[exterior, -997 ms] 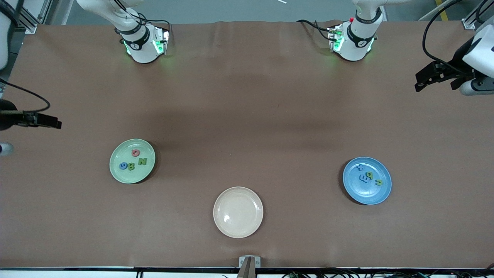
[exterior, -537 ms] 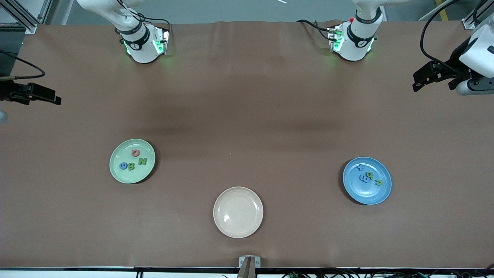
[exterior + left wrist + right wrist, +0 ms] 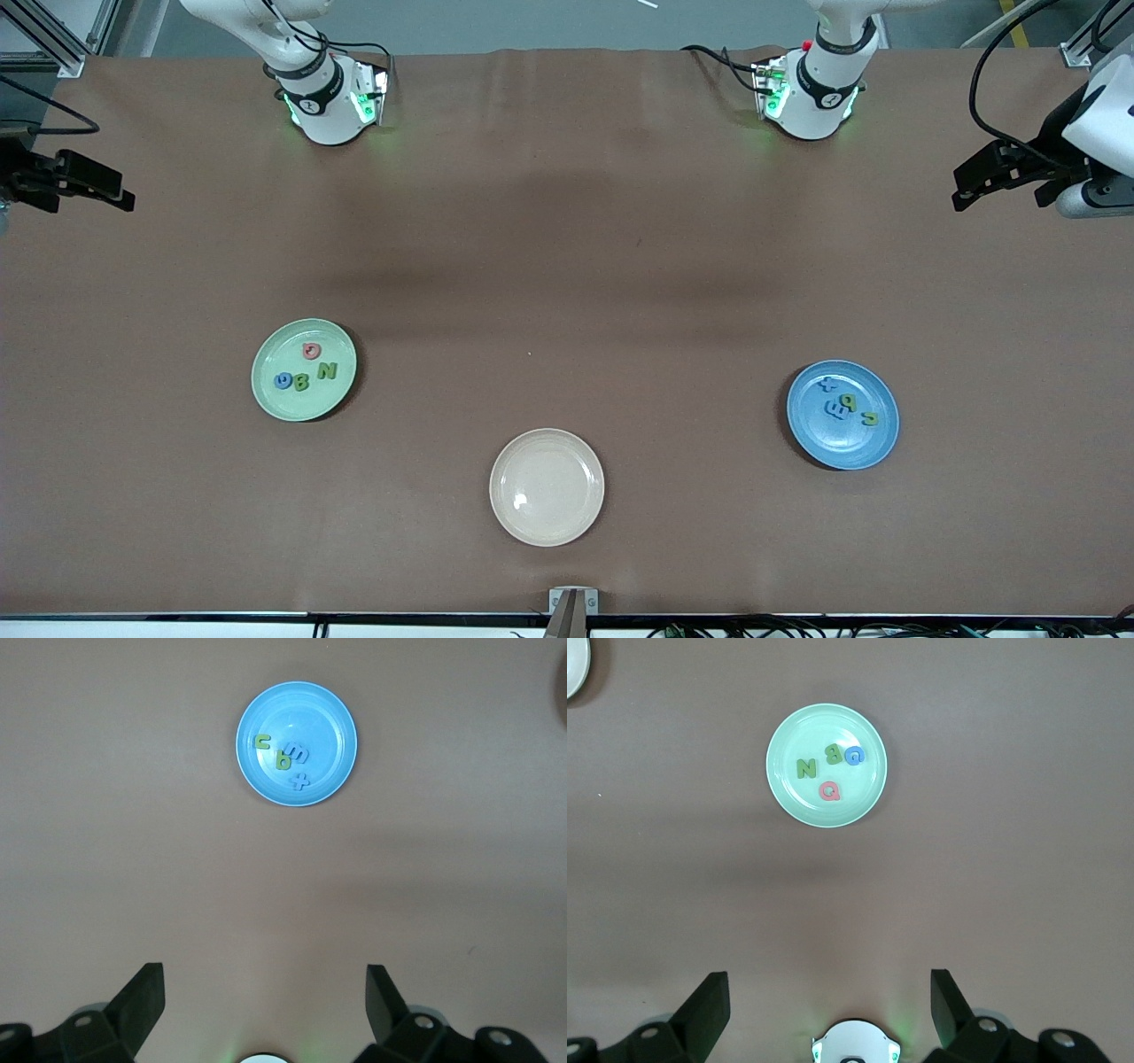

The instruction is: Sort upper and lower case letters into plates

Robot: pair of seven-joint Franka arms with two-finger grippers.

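1. Jaws of both arms stand wide and hold nothing. The left gripper (image 3: 966, 186) hangs over the left arm's end of the desk (image 3: 567, 248); the right gripper (image 3: 120, 197) hangs over the right arm's end, partly off the desk edge.
2. The left arm looks parked and waiting, the right arm is still drawing back, both well apart from every plate.
3. The pale green plate (image 3: 266, 394) holds four letters: a green N (image 3: 327, 371), a green B (image 3: 301, 383), a blue G (image 3: 283, 380) and a red letter (image 3: 310, 351), probably a Q, though it is small.
4. The blue plate (image 3: 842, 447) holds four lower case letters (image 3: 843, 406); they lie flat and turned at odd angles, with no shared long axis.
5. The cream plate (image 3: 547, 486), nearest the front camera, is empty.
6. Judged from this, the sorting looks complete: no letter lies loose on the desk. The next move calls for nothing beyond keeping the arms clear.
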